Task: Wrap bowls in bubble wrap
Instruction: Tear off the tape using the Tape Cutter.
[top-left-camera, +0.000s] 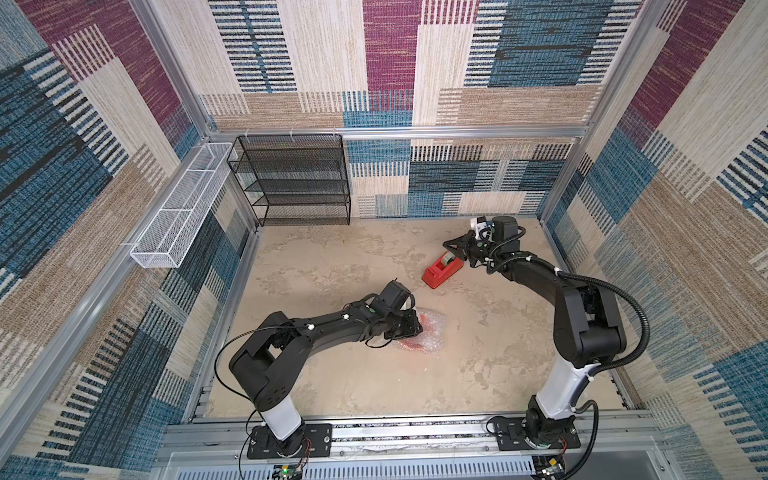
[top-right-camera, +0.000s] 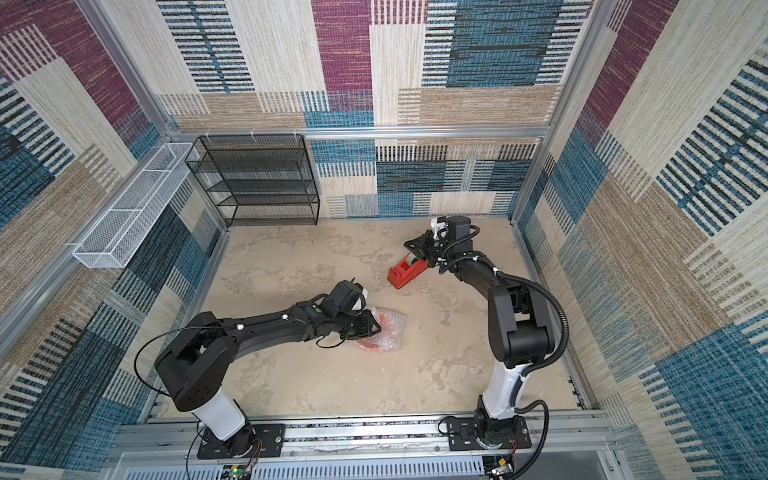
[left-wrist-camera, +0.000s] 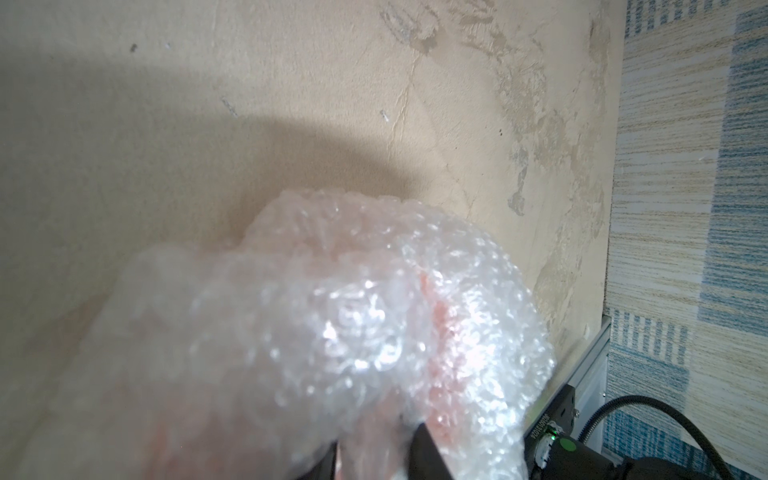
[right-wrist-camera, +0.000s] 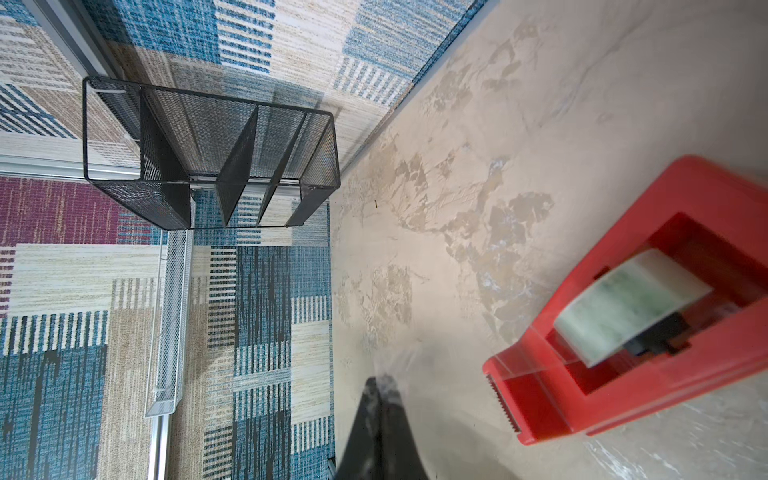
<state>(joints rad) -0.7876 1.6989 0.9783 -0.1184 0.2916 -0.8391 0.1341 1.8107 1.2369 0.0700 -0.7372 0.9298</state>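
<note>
At frame centre | left gripper (top-left-camera: 412, 328) is clamping clear crinkly bubble wrap (top-left-camera: 434, 332) lying over small glossy orange bowl (top-left-camera: 411, 344) | upper right: right gripper (top-left-camera: 449, 246) is pressing its jaws together just beside red boxy tape dispenser (top-left-camera: 441, 272).

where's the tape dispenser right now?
In both top views the red tape dispenser sits on the table, right of centre toward the back wall, close by the right gripper; the bubble wrap lies nearer the arm bases.

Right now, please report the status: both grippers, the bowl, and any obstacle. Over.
Left gripper shut on bubble wrap, bowl bundled inside. Right gripper shut on clear strip, beside tape dispenser. Nothing blocking between them.
</note>
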